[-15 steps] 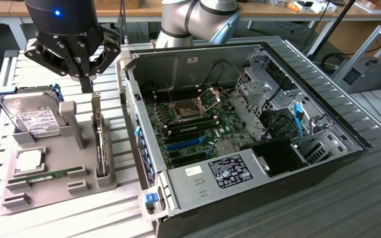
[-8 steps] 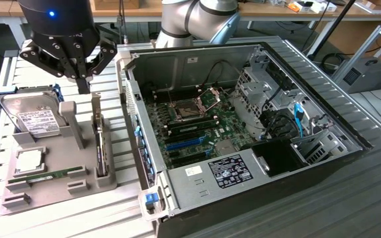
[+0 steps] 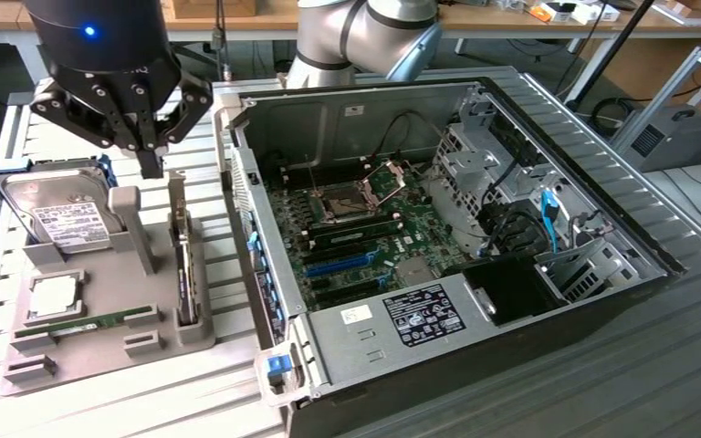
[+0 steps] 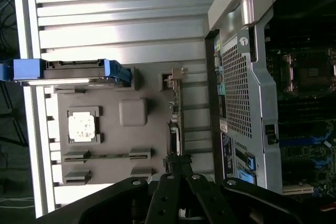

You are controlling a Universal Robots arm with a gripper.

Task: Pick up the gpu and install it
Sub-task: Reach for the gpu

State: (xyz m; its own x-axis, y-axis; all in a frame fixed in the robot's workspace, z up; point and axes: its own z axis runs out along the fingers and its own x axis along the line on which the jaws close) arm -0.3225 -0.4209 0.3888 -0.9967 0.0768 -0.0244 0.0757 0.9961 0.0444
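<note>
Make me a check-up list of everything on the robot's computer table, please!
Surface: ribbed metal table, carrying a grey holder and an open computer case.
Job's things: gpu stands on edge in the holder, not yet in the case.
Clutter: hard drive, processor chip and memory stick sit in the same holder.
Grippers: tool shut, hovering above the holder close to the gpu, holding nothing.
Cables: blue cable and black cables inside the case.
Surroundings: workbench behind; grey box on the floor at the exterior view's right.
</note>
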